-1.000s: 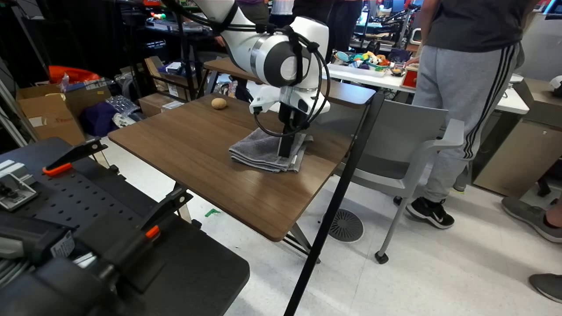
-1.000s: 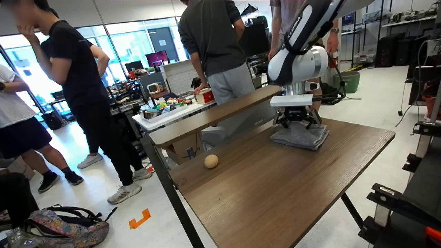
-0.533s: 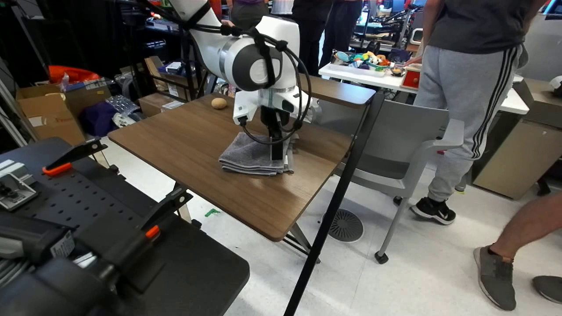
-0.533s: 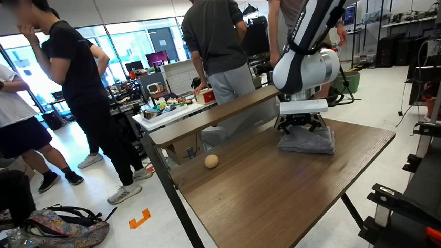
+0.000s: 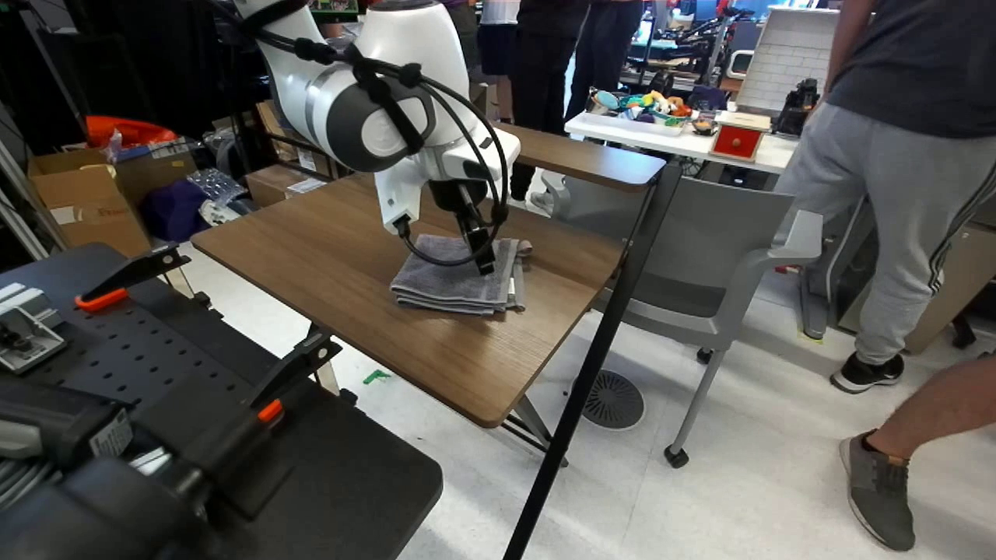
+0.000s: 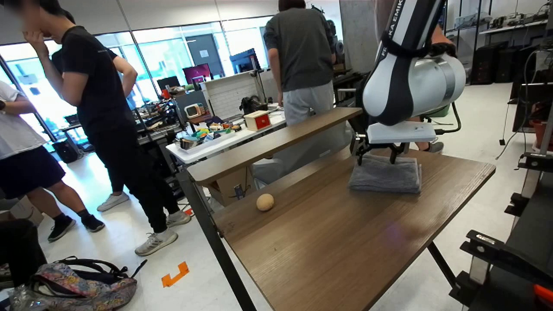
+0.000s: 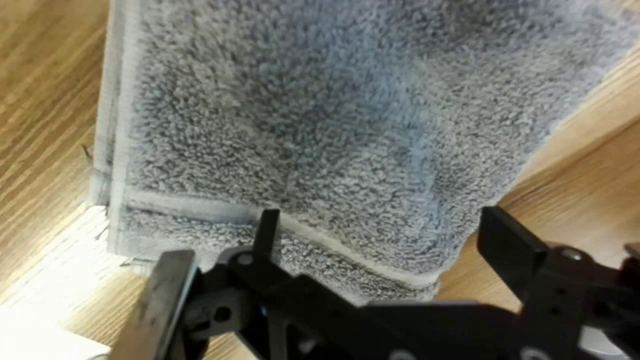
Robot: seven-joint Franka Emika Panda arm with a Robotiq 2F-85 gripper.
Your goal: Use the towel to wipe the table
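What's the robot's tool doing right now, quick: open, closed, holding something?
The tool: open, its fingers apart, holding nothing; the towel lies on the table.

The place looks like a robotics lab, with a robot arm (image 6: 397,86) in both exterior views, a perforated black workbench (image 5: 167,334) bearing clamps (image 5: 292,373) near left in an exterior view, and, in an exterior view, monitors (image 6: 197,73) far left.

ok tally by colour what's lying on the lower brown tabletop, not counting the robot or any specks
Grey: 1, the folded towel
Tan: 1, the small round object
Total on the table: 2
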